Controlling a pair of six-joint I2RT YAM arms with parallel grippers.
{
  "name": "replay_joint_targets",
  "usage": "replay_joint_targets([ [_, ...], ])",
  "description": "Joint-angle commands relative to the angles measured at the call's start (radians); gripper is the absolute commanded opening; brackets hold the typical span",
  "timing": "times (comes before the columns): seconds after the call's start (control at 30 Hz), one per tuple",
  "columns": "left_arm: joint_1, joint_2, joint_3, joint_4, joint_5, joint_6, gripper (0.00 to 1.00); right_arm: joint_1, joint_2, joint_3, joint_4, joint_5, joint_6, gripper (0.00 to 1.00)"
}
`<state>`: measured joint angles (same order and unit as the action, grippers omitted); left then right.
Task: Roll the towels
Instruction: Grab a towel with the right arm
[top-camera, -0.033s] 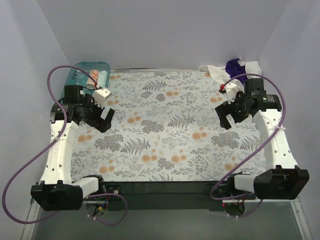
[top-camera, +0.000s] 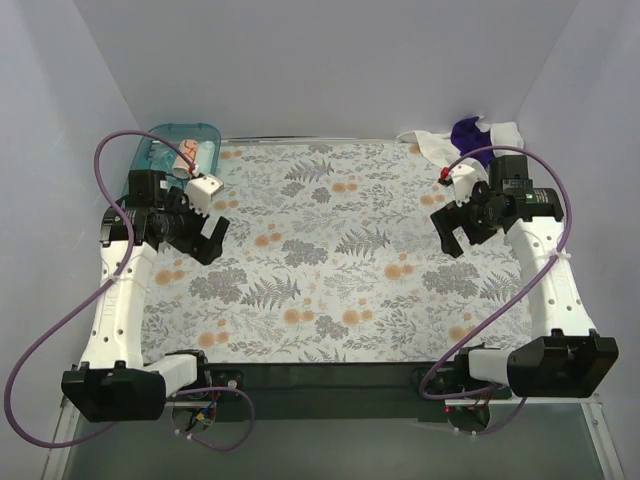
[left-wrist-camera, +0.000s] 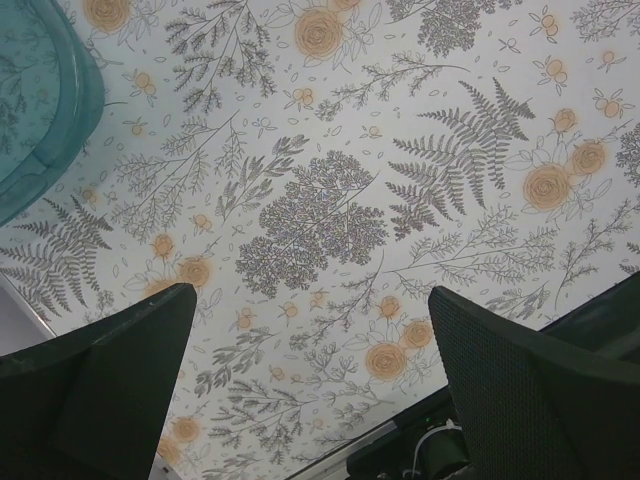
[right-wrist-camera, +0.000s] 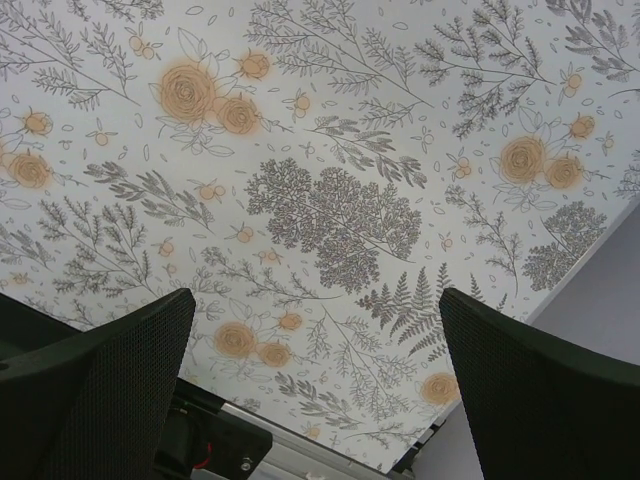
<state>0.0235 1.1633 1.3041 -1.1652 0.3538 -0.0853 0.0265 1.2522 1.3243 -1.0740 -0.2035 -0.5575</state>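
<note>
- The left arm (top-camera: 120, 290) reaches up the left side of the top view. Its jaws sit at middle left, spread wide and holding nothing.
- In the left wrist view the two dark jaw tips stand at the lower corners. Only the floral sheet (left-wrist-camera: 320, 210) shows between them.
- The right arm (top-camera: 550, 290) mirrors this on the right side of the top view. Its jaws are also spread wide and empty, at middle right.
- In the right wrist view, only the printed sheet fills the gap between the jaws.
- The dark purple towel (top-camera: 467, 131) lies crumpled in the upper right of the top view, by the far right corner of the sheet.
- It rests against the white towel (top-camera: 428, 143), which is bunched around and beneath it. Both lie just beyond the right jaws and apart from them.
- The teal plastic tray (top-camera: 150, 148) sits in the upper left of the top view, at the far left corner of the tabletop. One of its corners shows at the upper left of the left wrist view.
- Inside the tray lie the small rolled towels (top-camera: 188, 155), one white with orange and a paler one just beside it. They are partly hidden behind the left arm's wrist.
</note>
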Motion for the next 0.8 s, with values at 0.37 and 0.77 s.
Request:
replay_joint_targets([
  [0.37,0.001,-0.079,-0.028,0.336,-0.066,-0.059,0.98,-0.089,0.418,0.502,0.057,0.118,0.037,0.98],
  [0.77,0.001,-0.068,-0.055,0.447,0.108,-0.076,0.98,-0.168,0.952,1.028,0.326,0.253,0.109,0.95],
])
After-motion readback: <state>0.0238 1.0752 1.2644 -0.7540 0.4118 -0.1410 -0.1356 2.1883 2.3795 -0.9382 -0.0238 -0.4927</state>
